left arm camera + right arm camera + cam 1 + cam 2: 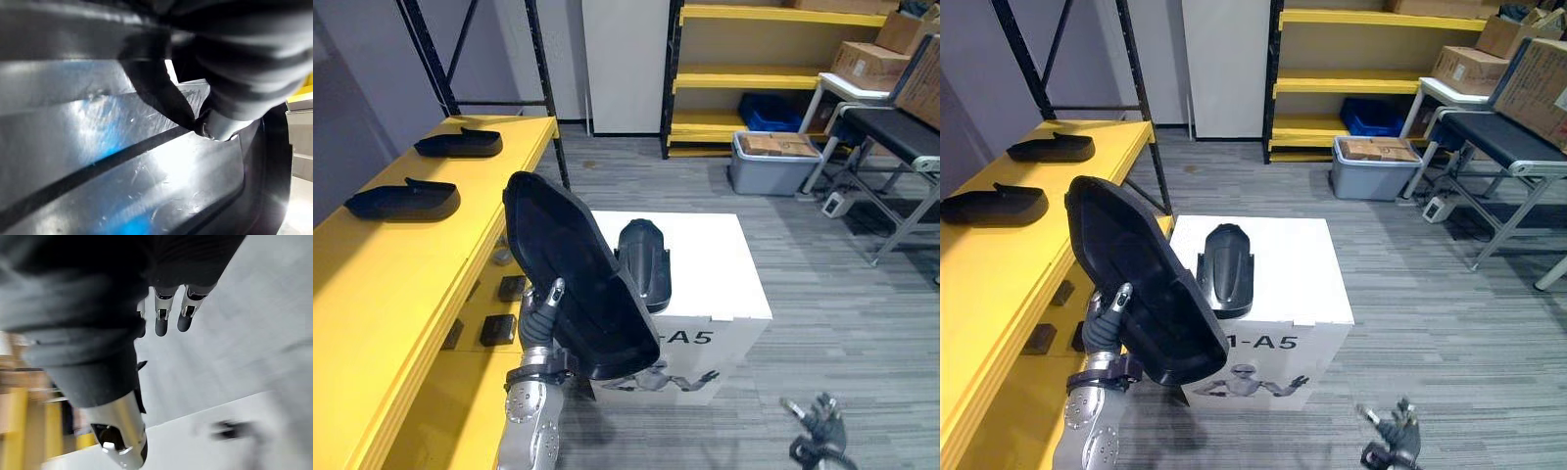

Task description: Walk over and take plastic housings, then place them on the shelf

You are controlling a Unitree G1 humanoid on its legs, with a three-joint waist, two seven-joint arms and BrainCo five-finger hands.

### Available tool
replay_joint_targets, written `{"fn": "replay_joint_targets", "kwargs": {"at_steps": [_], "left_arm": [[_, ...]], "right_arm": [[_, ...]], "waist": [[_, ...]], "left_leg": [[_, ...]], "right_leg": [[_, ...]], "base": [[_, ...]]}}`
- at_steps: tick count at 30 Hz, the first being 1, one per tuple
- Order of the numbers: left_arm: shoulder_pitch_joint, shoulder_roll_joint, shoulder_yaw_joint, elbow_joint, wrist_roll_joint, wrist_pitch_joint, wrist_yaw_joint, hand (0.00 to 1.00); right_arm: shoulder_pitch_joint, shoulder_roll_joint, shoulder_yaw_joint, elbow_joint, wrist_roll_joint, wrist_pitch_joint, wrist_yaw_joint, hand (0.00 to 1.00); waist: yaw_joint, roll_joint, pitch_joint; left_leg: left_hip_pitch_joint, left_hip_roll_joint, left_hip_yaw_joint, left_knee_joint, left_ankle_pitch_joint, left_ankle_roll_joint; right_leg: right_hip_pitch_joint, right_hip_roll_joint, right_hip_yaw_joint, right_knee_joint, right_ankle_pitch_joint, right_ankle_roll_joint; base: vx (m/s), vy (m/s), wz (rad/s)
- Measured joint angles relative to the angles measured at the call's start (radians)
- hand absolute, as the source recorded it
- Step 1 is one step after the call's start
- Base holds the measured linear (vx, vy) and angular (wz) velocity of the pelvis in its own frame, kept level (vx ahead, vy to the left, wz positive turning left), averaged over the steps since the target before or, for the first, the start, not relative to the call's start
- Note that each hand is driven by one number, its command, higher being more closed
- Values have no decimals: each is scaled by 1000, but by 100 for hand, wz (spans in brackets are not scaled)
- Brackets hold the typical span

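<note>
My left hand (540, 315) holds a large black plastic housing (573, 274) up in front of me, tilted, thumb over its rim and fingers hidden behind it. The left wrist view looks close onto the housing's glossy inner face (122, 161). A second, smaller black housing (644, 262) lies on the white box (715, 274) just behind. Two more black housings (460, 145) (404, 201) rest on the yellow shelf (372, 284) to my left. My right hand (818, 421) hangs low at the right, with its fingers (161, 318) relaxed and holding nothing.
Small dark parts (497, 329) sit on the shelf's lower level. At the back stands a yellow rack (754, 78) with a blue crate (769, 113), and a grey bin (773, 162) is on the floor. A black table (901, 137) and cardboard boxes (867, 64) are at the right.
</note>
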Motion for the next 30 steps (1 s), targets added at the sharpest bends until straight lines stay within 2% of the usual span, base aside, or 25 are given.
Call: {"fn": "replay_joint_targets", "kwargs": {"at_steps": [5, 8, 11, 13, 14, 15, 16, 17, 18, 19, 20, 22, 23, 24, 25, 26, 27, 28, 29, 30], "left_arm": [[19, 7, 34, 1, 20, 0, -18, 100], [31, 17, 34, 3, 20, 0, -18, 100], [28, 20, 29, 3, 20, 0, -15, 100], [15, 14, 10, 0, 20, 0, 0, 100], [11, 9, 2, -2, 20, 0, 7, 100], [2, -3, -10, -4, 20, 0, 14, 100], [-18, -18, -17, -4, 20, -1, 18, 100], [-24, -26, -17, -5, 19, -1, 21, 100], [-26, -40, -9, -5, 19, -5, 29, 100], [-22, -44, -10, -4, 18, -5, 31, 100], [-19, -47, -9, -4, 18, -5, 33, 100], [-19, -42, -8, -5, 18, -11, 35, 100], [-19, -44, -5, -4, 19, -10, 36, 100], [-13, -53, -6, -5, 19, -9, 39, 100], [-8, -56, -5, -4, 19, -8, 42, 100], [-4, -61, -13, -5, 24, -3, 45, 100], [-7, -61, -23, -6, 41, -1, 46, 100], [-14, -56, -34, -5, 58, 1, 48, 100], [-20, -47, -45, -5, 73, 3, 51, 100], [-24, -46, -48, -5, 83, 3, 51, 100]], "right_arm": [[12, 16, 55, 133, -86, 23, 47, 0], [11, 19, 90, 183, -106, 35, 58, 0], [-12, 21, 156, 226, -113, 39, 55, 0], [-33, 18, 174, 220, -113, 39, 46, 0], [-40, 16, 175, 214, -113, 39, 42, 0], [-45, 16, 174, 188, -113, 39, 31, 0], [-52, 17, 174, 168, -113, 37, 21, 0], [-64, 10, 174, 170, -113, 37, 16, 0], [-77, 0, 174, 158, -113, 38, 12, 0], [-77, -5, 175, 132, -113, 37, 10, 0], [-79, -6, 175, 128, -113, 36, 9, 0], [-114, -8, 173, 135, -113, 36, 9, 0], [-122, -7, 171, 135, -114, 37, 9, 0], [-139, -3, 169, 136, -123, 37, 11, 0], [-147, 1, 170, 136, -136, 39, 13, 0], [-154, 10, 189, 130, -153, 42, 14, 0], [-153, 16, 203, 123, -156, 43, 15, 0], [-151, 25, 206, 115, -157, 44, 16, 0], [-146, 38, 209, 102, -157, 43, 16, 0], [-144, 40, 212, 100, -157, 43, 16, 0]], "waist": [[-8, 1, 16], [3, 2, 28], [21, -1, 62], [25, -5, 84], [26, -14, 93], [23, -19, 98], [17, -36, 116], [17, -32, 122], [23, -7, 128], [23, -8, 131], [25, -10, 129], [44, -22, 130], [44, -25, 132], [54, -26, 134], [60, -25, 135], [57, -27, 136], [48, -25, 139], [47, -29, 144], [47, -35, 145], [47, -36, 145]], "left_leg": [[9, -8, -43, 0, 2, 2], [16, -16, -73, 0, 4, 3], [-18, -30, -143, 1, 17, 0], [-63, -56, -220, 7, 42, 19], [-78, -58, -198, 8, 25, 42], [-109, -55, -91, 19, -26, 114], [-146, -47, 53, 77, -67, 152], [-170, -25, 148, 129, -83, 160], [-193, 37, 300, 216, -95, 177], [-191, 49, 357, 258, -87, 168], [-191, 39, 350, 265, -91, 157], [-194, -41, 308, 263, -107, 138], [-201, -57, 308, 278, -114, 141], [-224, -71, 303, 330, -152, 152], [-229, -75, 296, 355, -174, 156], [-229, -85, 261, 417, -223, 165], [-216, -93, 229, 440, -249, 173], [-199, -96, 208, 448, -266, 168], [-178, -100, 177, 440, -275, 163], [-171, -102, 167, 434, -276, 163]], "right_leg": [[29, -4, -46, 0, -14, -1], [47, -8, -81, 3, -28, 0], [43, -16, -155, 55, -58, 1], [17, -39, -247, 123, -96, 2], [16, -52, -282, 130, -103, 4], [23, -72, -359, 131, -103, 5], [38, -109, -426, 128, -104, 9], [45, -115, -462, 132, -105, 9], [66, -114, -515, 150, -112, 21], [108, -128, -561, 161, -131, 48], [123, -137, -576, 161, -134, 53], [167, -179, -602, 128, -162, 60], [178, -192, -618, 123, -168, 66], [184, -217, -647, 152, -169, 66], [185, -231, -645, 185, -168, 67], [173, -276, -623, 333, -157, 42], [142, -298, -567, 451, -138, -7], [93, -300, -459, 554, -146, -37], [20, -253, -299, 622, -188, -10], [-5, -234, -253, 632, -200, 1]], "base": [[5, -8, 24], [-24, -9, 41], [-14, -10, 73], [-35, -8, 114], [-28, -7, 161], [-2, 14, 192], [35, 40, 197], [67, 86, 180], [146, 100, 157], [169, 94, 147], [205, 118, 133], [177, 172, 112], [191, 186, 95], [169, 138, 58], [275, 240, 69], [243, 209, 69], [286, 258, 83], [225, 178, 77], [223, 155, 57], [223, 112, 54]]}}
